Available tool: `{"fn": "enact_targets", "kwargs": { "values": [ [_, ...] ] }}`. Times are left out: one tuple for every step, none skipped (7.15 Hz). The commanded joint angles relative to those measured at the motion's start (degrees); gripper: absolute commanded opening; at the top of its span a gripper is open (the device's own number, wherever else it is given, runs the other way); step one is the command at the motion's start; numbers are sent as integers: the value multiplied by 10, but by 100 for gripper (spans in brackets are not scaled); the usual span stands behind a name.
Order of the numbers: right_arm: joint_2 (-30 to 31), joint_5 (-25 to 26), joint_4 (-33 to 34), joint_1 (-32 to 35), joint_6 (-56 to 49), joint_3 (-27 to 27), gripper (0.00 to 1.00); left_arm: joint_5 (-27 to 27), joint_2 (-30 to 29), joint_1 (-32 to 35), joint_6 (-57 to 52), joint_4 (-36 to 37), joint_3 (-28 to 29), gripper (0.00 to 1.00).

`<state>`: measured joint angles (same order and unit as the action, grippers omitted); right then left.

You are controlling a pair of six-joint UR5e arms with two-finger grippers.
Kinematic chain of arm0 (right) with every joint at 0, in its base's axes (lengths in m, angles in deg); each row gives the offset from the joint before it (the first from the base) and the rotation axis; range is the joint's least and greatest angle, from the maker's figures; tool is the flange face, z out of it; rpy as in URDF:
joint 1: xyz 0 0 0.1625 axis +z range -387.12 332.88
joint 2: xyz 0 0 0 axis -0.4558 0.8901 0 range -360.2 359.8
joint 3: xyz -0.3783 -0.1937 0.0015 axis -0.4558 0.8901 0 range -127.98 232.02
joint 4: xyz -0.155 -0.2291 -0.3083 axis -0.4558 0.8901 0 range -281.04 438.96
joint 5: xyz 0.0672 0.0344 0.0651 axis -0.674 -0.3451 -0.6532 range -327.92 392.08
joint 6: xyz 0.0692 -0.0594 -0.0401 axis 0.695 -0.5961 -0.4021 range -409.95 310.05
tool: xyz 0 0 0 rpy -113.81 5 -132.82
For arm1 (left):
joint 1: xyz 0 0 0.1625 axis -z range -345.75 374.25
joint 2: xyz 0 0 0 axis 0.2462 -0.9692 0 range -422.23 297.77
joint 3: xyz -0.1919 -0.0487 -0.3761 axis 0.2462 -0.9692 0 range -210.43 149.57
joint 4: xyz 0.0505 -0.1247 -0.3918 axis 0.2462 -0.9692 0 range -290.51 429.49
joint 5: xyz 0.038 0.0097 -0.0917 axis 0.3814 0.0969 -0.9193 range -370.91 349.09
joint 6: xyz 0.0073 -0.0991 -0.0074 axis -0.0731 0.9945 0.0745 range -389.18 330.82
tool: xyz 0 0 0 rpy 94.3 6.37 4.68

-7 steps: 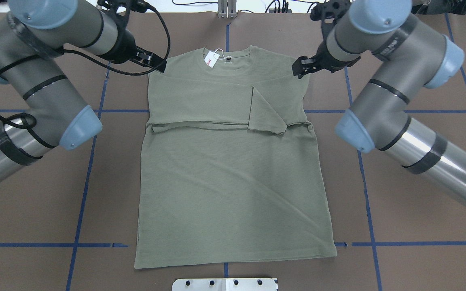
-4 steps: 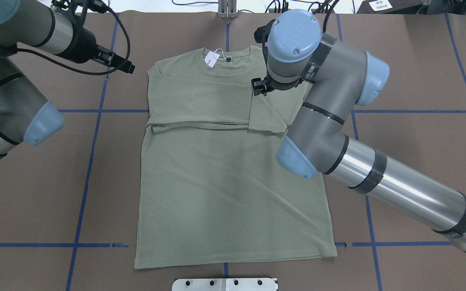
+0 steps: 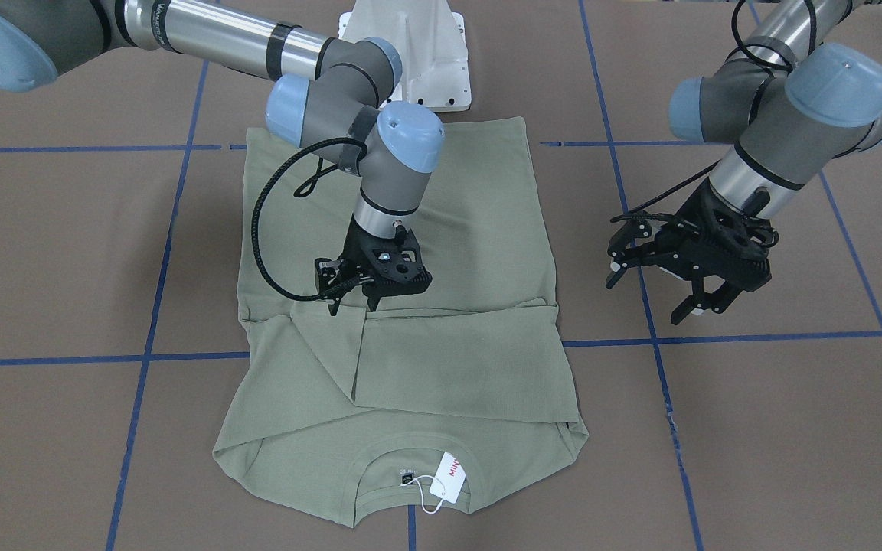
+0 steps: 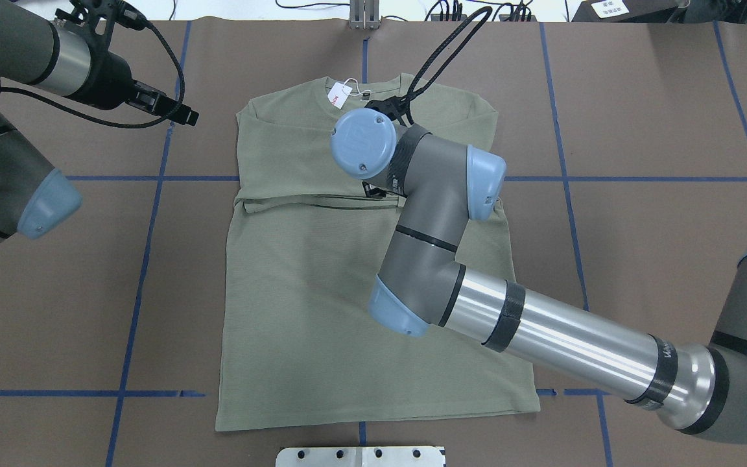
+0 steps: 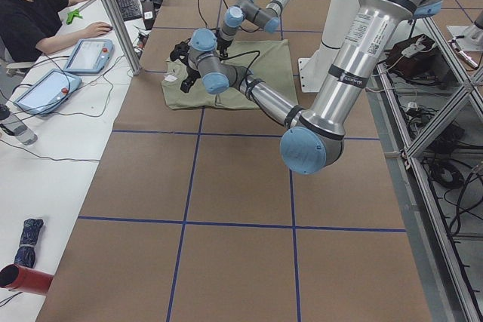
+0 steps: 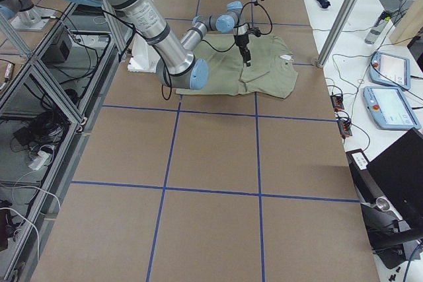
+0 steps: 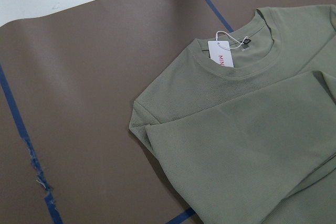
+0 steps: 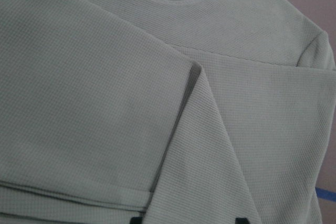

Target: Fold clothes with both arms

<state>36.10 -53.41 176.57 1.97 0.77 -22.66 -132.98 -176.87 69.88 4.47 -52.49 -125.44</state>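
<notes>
The olive-green shirt lies flat on the brown table, both sleeves folded across its chest. Its white hang tag lies at the collar and also shows in the front view. My right arm reaches over the shirt. My right gripper is open, its tips just above the lower edge of the folded sleeves; its wrist view shows both dark fingertips apart over the fabric. My left gripper is open and empty, off the shirt beside its left shoulder.
The white pedestal base stands at the shirt's hem side. Blue tape lines cross the table. A metal bracket sits at the far edge. An operator with tablets sits beyond the far table edge.
My right arm has swung from the shirt's right shoulder inward over the folded sleeves at the chest. My left arm has drawn back leftward, off the shirt's left shoulder.
</notes>
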Motion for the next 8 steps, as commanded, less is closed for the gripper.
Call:
{"fn": "enact_targets", "kwargs": {
  "values": [
    [-11, 8, -44, -7, 1, 40, 63, 0, 0, 0, 0, 0, 0, 100],
    [-9, 8, -44, -7, 1, 41, 62, 0, 0, 0, 0, 0, 0, 100],
    [-8, 9, -41, -8, 0, 41, 60, 0, 0, 0, 0, 0, 0, 100],
    [-4, 9, -38, -9, -1, 40, 58, 0, 0, 0, 0, 0, 0, 100],
    [-5, 9, -27, -9, -2, 40, 55, 0, 0, 0, 0, 0, 1, 100],
    [-5, 9, -23, -9, -2, 39, 51, 0, 0, 0, 0, 0, 1, 100],
    [-5, 9, -22, -9, -2, 38, 50, 0, 0, -1, 0, 0, 1, 100],
    [-5, 9, -22, -10, -2, 38, 49, 0, 0, -1, 0, 0, 2, 100]
  ]
}}
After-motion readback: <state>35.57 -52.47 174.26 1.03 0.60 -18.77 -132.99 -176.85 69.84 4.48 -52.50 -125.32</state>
